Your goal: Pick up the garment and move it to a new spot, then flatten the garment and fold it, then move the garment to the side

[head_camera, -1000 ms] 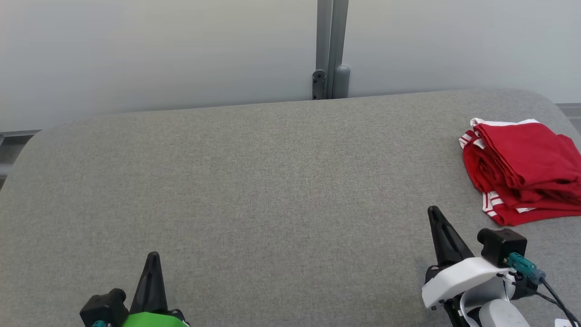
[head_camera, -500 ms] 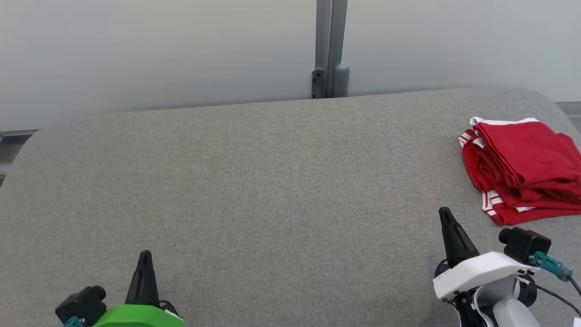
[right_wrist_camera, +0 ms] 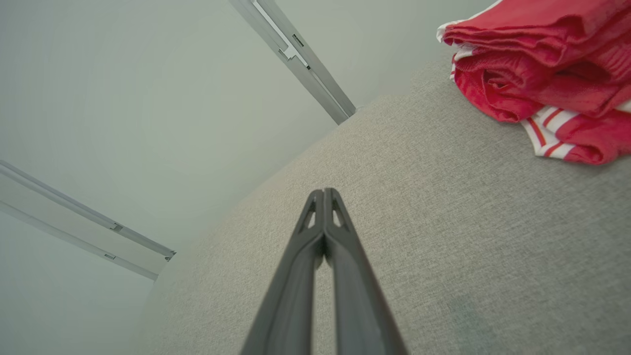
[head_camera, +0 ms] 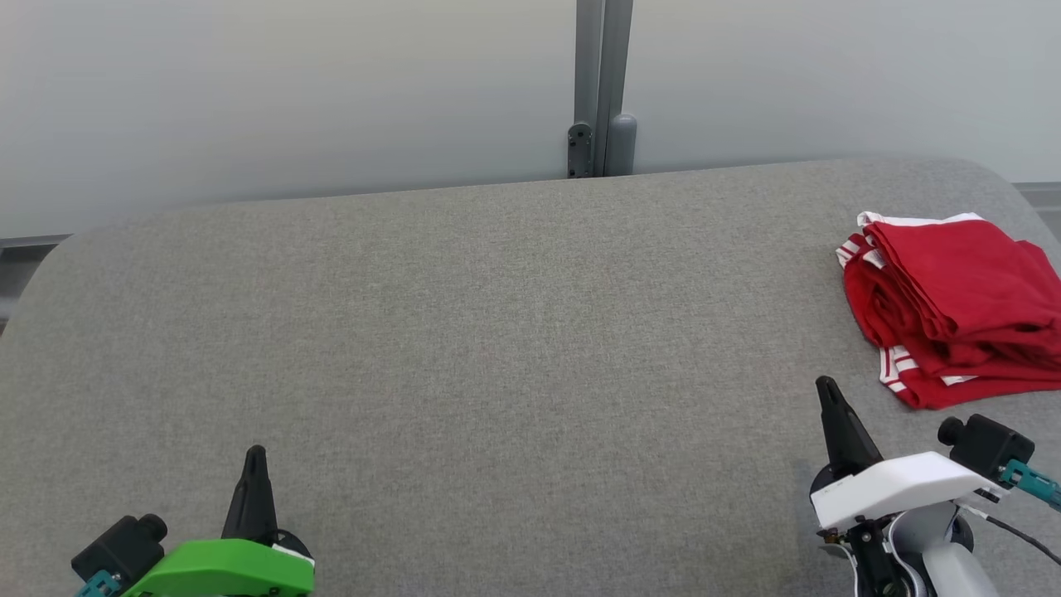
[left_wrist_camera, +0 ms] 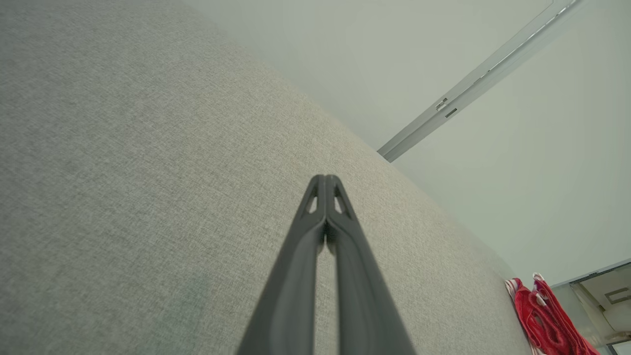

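The garment point(head_camera: 953, 307) is red with white stripes and lies folded in a stack at the right edge of the grey padded table point(head_camera: 497, 348). It also shows in the right wrist view as the garment point(right_wrist_camera: 537, 74) at the upper right, and small in the left wrist view as the garment point(left_wrist_camera: 547, 320) at the lower right. My right gripper point(head_camera: 827, 388) is shut and empty, a little in front of and left of the garment. At the lower left my left gripper point(head_camera: 254, 453) is shut and empty, far from it. Both pairs of fingers point(left_wrist_camera: 325, 217) point(right_wrist_camera: 324, 222) press together.
A pale wall with a grey vertical post point(head_camera: 601, 87) runs behind the table. The table's far edge is rounded at both corners. The garment lies close to the table's right edge.
Both grippers have moved a little: the left one to the left, the right one to the right. The garment has not moved.
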`<state>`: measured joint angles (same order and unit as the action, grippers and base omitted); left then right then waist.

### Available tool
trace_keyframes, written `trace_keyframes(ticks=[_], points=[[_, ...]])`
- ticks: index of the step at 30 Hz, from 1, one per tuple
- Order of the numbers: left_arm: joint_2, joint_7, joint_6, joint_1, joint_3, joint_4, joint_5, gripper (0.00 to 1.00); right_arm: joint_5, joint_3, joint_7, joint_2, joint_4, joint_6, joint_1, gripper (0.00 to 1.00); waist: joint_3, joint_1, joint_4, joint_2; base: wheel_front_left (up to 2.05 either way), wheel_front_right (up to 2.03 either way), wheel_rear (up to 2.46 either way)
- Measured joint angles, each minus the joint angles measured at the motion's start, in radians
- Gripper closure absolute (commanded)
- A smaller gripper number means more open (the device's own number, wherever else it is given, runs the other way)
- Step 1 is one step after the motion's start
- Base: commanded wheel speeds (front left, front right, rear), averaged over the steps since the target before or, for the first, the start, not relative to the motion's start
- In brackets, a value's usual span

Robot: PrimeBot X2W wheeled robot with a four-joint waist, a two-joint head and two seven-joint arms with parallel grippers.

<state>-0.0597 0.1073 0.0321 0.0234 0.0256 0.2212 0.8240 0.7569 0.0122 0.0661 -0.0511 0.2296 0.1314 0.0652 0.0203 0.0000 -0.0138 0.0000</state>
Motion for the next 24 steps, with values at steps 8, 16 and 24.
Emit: trace_keyframes(ticks=[8, 16, 24], points=[[0.001, -0.027, 0.012, -0.016, -0.018, 0.003, 0.096, 1.0, 0.106, -0.013, -0.021, -0.001, 0.002, 0.0, 0.002, 1.0, -0.002, 0.0, 0.001, 0.0, 0.0, 0.0, 0.0], [0.003, -0.052, 0.021, -0.028, -0.033, 0.007, 0.184, 1.0, 0.205, -0.026, -0.04, -0.001, 0.003, 0.0, 0.004, 1.0, -0.004, 0.0, 0.002, 0.0, 0.0, 0.0, 0.0], [0.004, -0.077, 0.031, -0.042, -0.049, 0.008, 0.265, 1.0, 0.296, -0.039, -0.057, -0.002, 0.005, -0.001, 0.011, 1.0, -0.006, 0.0, 0.004, 0.0, 0.0, 0.0, 0.0]])
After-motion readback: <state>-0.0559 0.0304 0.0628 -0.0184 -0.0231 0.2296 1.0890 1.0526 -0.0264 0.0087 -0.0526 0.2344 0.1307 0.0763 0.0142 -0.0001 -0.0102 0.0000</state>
